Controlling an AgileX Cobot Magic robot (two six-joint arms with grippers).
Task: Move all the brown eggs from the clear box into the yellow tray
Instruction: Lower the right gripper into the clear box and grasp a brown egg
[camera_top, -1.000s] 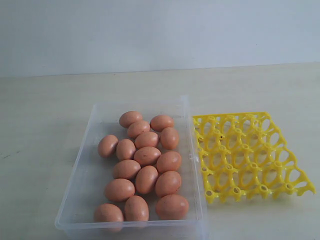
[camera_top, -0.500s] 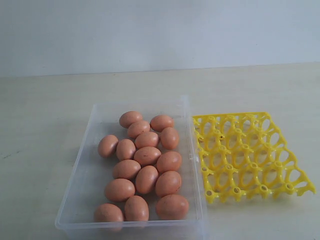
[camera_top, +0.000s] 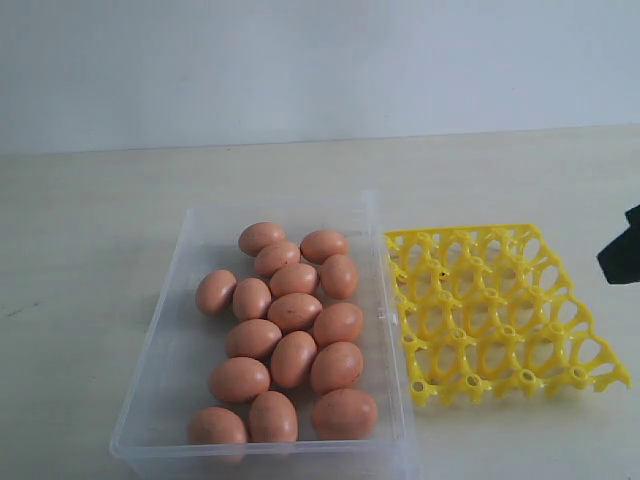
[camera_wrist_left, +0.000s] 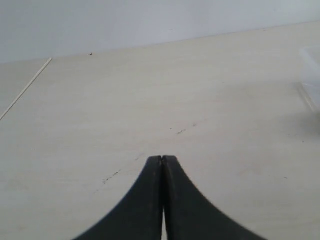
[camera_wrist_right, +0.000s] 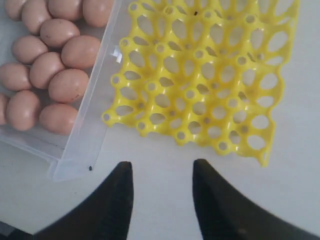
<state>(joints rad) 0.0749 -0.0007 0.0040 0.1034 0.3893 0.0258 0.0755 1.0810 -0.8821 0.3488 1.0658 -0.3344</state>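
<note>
My right fingers (camera_wrist_right: 116, 202) stand well apart and hold nothing. They hang over the pale, bare table (camera_wrist_right: 160, 150) without touching any object. Just beyond their tips lie a near corner of the box and the near edge of the tray.

My left fingers (camera_wrist_left: 149, 200) are pressed together tip to tip, with only a thin seam between them and nothing gripped. They sit over open table, and a pale edge of the box shows off to one side in the left wrist view.

In the exterior view, a dark part of my right arm (camera_top: 625, 255) shows at the right edge, beside the tray's far right side.

The shallow, rectangular clear box (camera_top: 175, 300) of transparent plastic sits on the table left of centre. It holds the light brown eggs (camera_top: 294, 312), smooth and oval, sixteen by my count. They are clustered and touching one another, mostly toward the box's right wall.

The bright yellow tray (camera_top: 500, 310), a plastic lattice of round cups, lies flat just beside that wall. I cannot tell whether the two touch. Through its cups only the table shows.
</note>
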